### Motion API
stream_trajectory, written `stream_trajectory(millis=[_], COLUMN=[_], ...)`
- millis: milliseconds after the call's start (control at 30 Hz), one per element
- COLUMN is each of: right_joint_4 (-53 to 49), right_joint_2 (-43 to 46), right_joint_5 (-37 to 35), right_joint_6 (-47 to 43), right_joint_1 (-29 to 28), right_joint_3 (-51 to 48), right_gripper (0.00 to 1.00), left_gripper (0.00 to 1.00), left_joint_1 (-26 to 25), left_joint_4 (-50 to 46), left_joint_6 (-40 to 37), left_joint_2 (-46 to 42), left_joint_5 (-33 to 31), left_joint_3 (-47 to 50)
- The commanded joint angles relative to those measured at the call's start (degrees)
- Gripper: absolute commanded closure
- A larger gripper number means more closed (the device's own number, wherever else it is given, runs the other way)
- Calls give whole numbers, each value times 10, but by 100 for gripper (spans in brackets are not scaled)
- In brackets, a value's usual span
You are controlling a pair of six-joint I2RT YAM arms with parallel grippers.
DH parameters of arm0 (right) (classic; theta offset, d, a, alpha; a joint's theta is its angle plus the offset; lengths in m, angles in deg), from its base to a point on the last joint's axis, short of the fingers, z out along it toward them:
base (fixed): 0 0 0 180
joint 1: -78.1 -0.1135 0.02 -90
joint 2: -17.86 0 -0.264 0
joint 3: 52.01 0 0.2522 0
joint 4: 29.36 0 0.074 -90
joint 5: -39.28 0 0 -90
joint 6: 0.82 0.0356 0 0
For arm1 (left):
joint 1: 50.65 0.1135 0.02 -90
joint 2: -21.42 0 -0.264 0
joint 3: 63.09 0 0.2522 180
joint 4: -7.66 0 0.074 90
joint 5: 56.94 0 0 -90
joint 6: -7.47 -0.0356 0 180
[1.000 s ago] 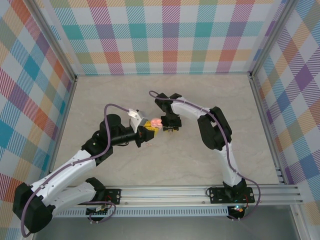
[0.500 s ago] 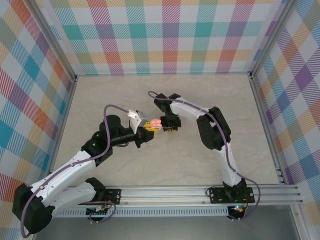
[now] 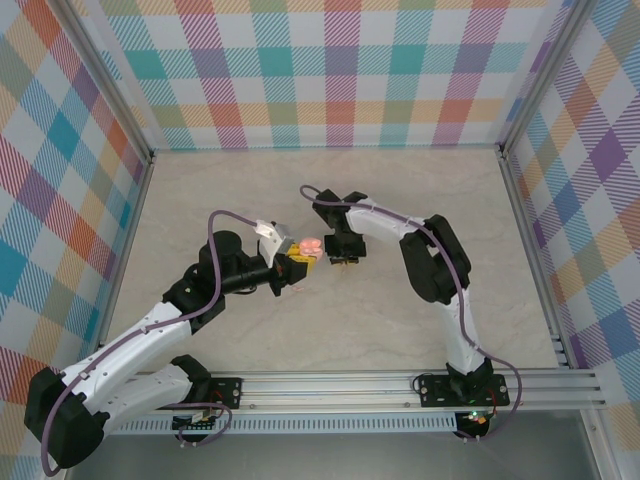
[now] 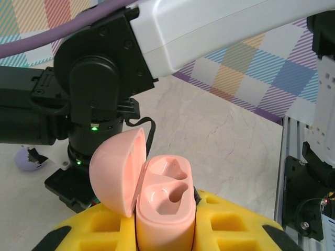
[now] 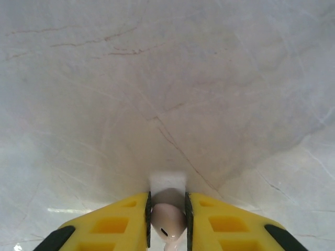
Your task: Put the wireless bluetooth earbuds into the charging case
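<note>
In the overhead view we see the two arms meeting near the middle of the frame over the pale marble table (image 3: pixel 420 190). The left gripper (image 3: pixel 298 263) is clenched on a pink charging case (image 3: pixel 310 245), and the right gripper (image 3: pixel 343 260) sits just to the right of it, close but apart.

In the left wrist view the case (image 4: pixel 162 209) stands upright at the lower centre, pinched between the yellow fingers (image 4: pixel 230 230) of the left gripper (image 4: pixel 165 232). Its lid (image 4: pixel 118 170) is swung open to the left, and we can see into both moulded wells, which hold nothing. Behind the case, filling the upper left of the frame, is the black and white wrist of the right arm (image 4: pixel 94 78), with a small green light on it. At the far left edge a loop of the right arm's purple cable shows, partly hidden by the arm.

In the right wrist view the right gripper (image 5: pixel 167 222) is closed on a pale pink earbud (image 5: pixel 168 215) at the bottom centre, its yellow fingers (image 5: pixel 120 225) pressing it from either side. The earbud's rounded end points up the frame and its lower part runs off the bottom edge. Beyond it lies bare table (image 5: pixel 157 78).
</note>
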Motion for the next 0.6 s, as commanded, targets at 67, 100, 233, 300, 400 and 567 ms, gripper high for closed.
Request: stream_trajectory(millis=[67,100,233,300,400,567], right_joint_4=[21,24,41,47,45,36], right_joint_2=[40,45,70,78,77,60], right_joint_5=[-22,-23,-22,-22,-14,-10], right_joint_6=[-72,-87,-146,-169,-202,-230], right_joint_1=[10,12,11,12,11,11], right_joint_3=[-25,-29,-54,-64,-69,-72], right_gripper=[77,78,78,78,78,78], left_gripper=[86,86,86,86,86,86], left_joint_1=[-8,-8,-8,-8,-8,-7], left_joint_4=[-4,-5,-5,-6,-6,-6], left_joint_6=[4,4,3,2,2,2], left_joint_2=[1,1,3,5,8,13], left_joint_5=[-6,-6,-6,-5,-4,-3], left_joint_3=[-3,-4,-6,-8,-10,-13])
